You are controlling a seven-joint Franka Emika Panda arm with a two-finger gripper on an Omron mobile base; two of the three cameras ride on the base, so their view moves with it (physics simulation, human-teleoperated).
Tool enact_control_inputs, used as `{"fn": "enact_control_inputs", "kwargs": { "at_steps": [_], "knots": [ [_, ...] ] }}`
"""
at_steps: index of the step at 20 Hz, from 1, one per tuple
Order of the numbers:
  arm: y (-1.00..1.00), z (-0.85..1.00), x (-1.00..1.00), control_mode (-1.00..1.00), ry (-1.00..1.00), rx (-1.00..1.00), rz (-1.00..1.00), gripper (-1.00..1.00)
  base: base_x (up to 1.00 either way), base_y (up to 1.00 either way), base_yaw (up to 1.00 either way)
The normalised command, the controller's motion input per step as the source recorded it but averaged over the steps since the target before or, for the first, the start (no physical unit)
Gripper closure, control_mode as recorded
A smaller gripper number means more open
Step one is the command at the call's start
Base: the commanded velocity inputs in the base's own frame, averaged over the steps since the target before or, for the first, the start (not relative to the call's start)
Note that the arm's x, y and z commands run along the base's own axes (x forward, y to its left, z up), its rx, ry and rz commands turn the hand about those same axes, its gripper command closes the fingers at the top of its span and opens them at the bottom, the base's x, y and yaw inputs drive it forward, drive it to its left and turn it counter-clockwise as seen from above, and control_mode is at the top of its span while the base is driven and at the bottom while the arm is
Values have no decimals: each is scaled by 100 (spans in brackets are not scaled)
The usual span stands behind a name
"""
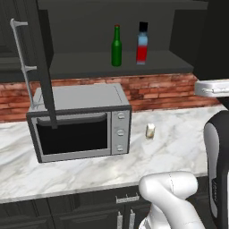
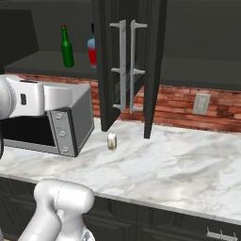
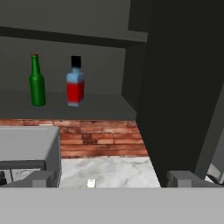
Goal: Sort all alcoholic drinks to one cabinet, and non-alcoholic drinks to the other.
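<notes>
Two alcoholic drinks stand side by side on the open upper cabinet's shelf: a slim green bottle [image 1: 116, 47] [image 2: 67, 47] [image 3: 37, 83] with a red cap, and to its right a blue-over-red bottle [image 1: 142, 44] [image 2: 92, 52] [image 3: 75, 85] with a black cap. A small pale cream container [image 1: 150, 131] [image 2: 112, 140] [image 3: 91, 183] sits on the marble counter beside the microwave. My gripper [image 3: 113, 179] is open with nothing between its fingertips [image 3: 41, 178]. It hangs above the counter, well short of the shelf and facing it.
A grey microwave [image 1: 80, 120] [image 2: 70, 122] stands on the counter [image 1: 179, 147] under the shelf. Dark cabinet doors [image 2: 123, 66] [image 3: 183, 87] hang open, and one with a long handle [image 1: 22, 62] juts out on the left. A brick backsplash runs behind, with a wall outlet [image 2: 201, 103].
</notes>
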Motion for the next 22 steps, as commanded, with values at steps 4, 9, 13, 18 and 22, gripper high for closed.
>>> {"fn": "enact_control_inputs", "kwargs": {
  "at_steps": [4,9,13,18,22],
  "knots": [
    [0,0,0,100,0,0,0,-100,0,0,0],
    [0,-1,0,-100,1,0,0,-100,0,0,0],
    [0,-13,-2,-100,4,1,1,-100,0,0,0],
    [0,-17,0,-100,7,0,4,-100,0,0,0],
    [3,-14,0,-100,8,0,3,-100,0,0,0]
  ]
}}
